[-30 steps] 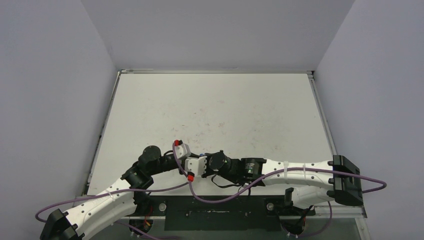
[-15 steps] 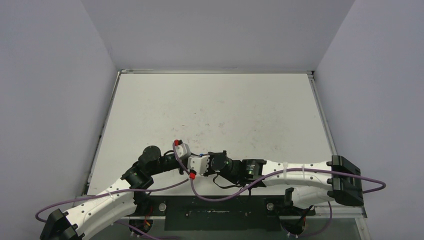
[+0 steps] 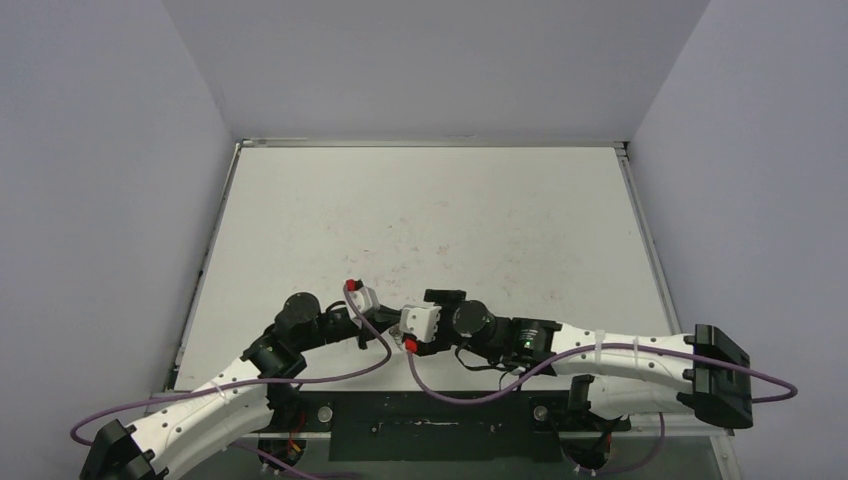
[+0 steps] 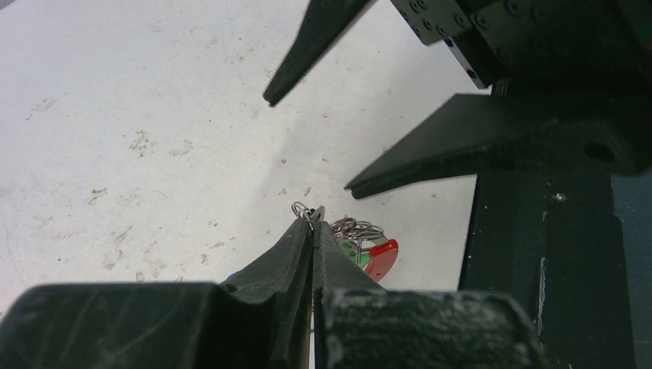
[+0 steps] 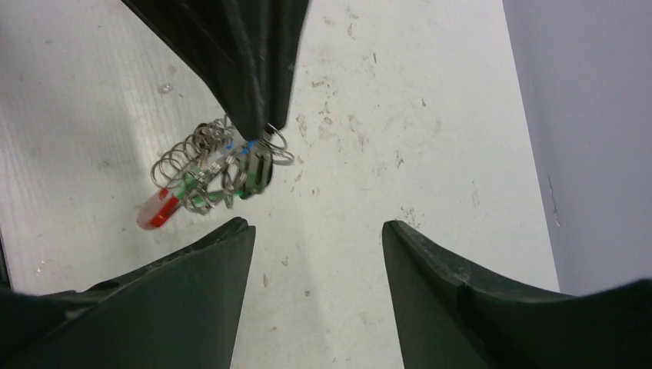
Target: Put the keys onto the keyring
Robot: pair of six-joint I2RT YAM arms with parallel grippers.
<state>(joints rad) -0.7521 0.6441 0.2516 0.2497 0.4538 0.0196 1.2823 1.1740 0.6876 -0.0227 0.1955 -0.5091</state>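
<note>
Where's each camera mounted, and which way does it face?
Top external: above, behind the bases, looking down on the white table, left arm and right arm.
Left wrist: behind the shut left gripper, facing along it at the pinched silvery coiled keyring with a red section.
Right wrist: behind the open right gripper, facing down at the table.
Shared: each wrist view shows the keyring and the other gripper.

table (image 3: pixel 430 200): white, scuffed | walls (image 3: pixel 100 150): plain grey | base plate (image 3: pixel 430 432): black, near edge
</note>
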